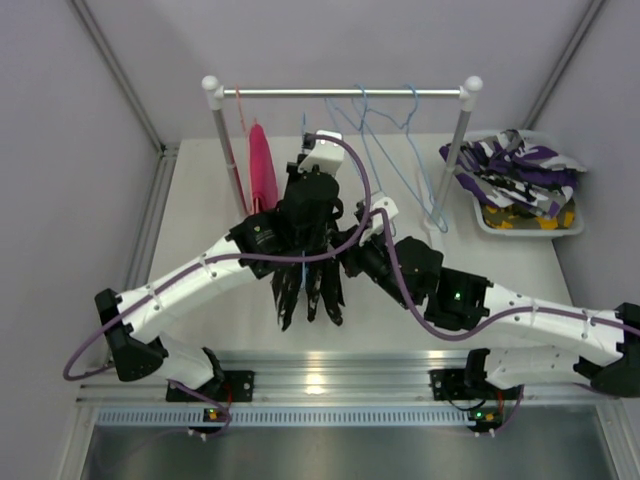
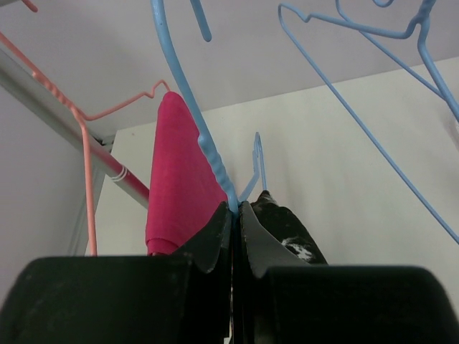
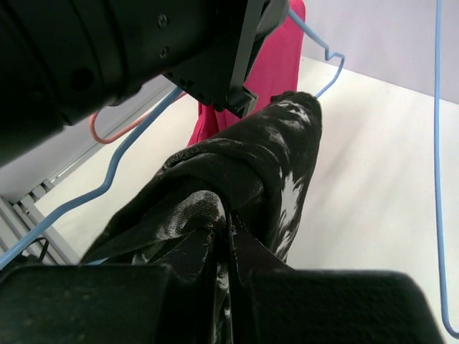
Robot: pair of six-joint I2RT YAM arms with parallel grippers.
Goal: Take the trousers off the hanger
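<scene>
Roughly halfway, two pairs left | purple camouflage pair [image 1: 520, 160] and yellow camouflage pair [image 1: 515, 216] lie in tray [image 1: 577, 222] | pink trousers [image 1: 262, 165] hang from rail [image 1: 300, 92] | my left gripper [image 2: 234, 215] clamps blue hanger [image 2: 211, 150], my right gripper [image 3: 228, 244] pinches black printed trousers [image 3: 280, 158] draped on it | bare table [image 1: 250, 325] below the cloth; empty hangers [image 1: 395, 130] crowd my right.

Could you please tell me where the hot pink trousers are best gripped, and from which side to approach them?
Probably pinch the hanging cloth of the hot pink trousers below the fold over the salmon hanger, coming from the near side. They hang edge-on as a narrow flat strip, and the rack post crowds their left.
</scene>
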